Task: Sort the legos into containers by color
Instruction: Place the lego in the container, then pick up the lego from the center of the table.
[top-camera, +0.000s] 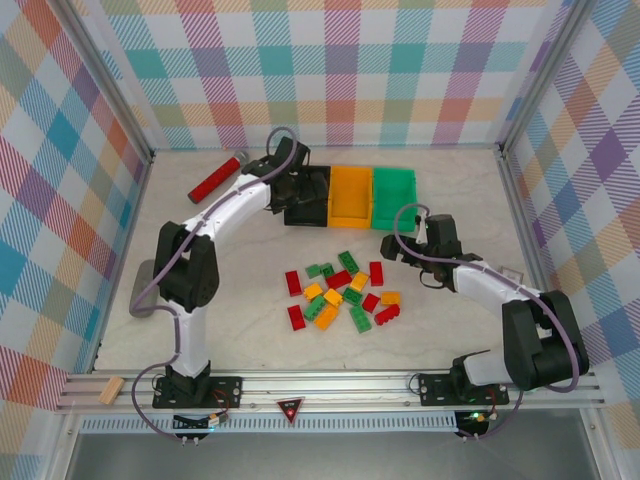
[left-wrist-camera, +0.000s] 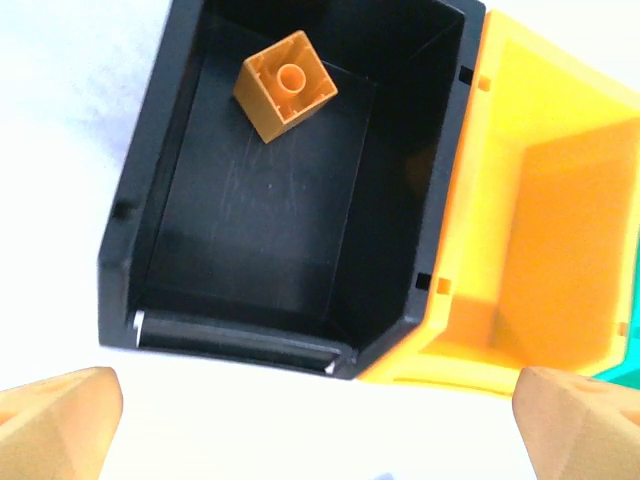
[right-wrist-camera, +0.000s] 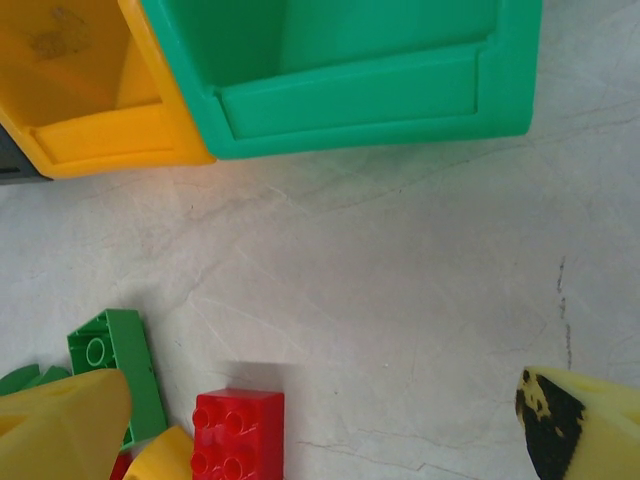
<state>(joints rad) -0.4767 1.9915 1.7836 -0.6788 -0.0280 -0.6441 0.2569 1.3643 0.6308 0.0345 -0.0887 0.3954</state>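
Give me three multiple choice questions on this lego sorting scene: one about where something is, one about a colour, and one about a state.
1. The orange brick in the left wrist view lies in: A the black bin; B the green bin; C the loose pile.
2. The middle bin of the row is: A black; B orange; C green.
3. The left pincer is: A open and empty; B shut on a red brick; C shut on a green brick.

Answers:
1 A, it shows inside the black bin's walls, not in the loose pile.
2 B, it is orange, with the black bin on one side and the green bin on the other.
3 A, its fingers stand wide apart with nothing between them.
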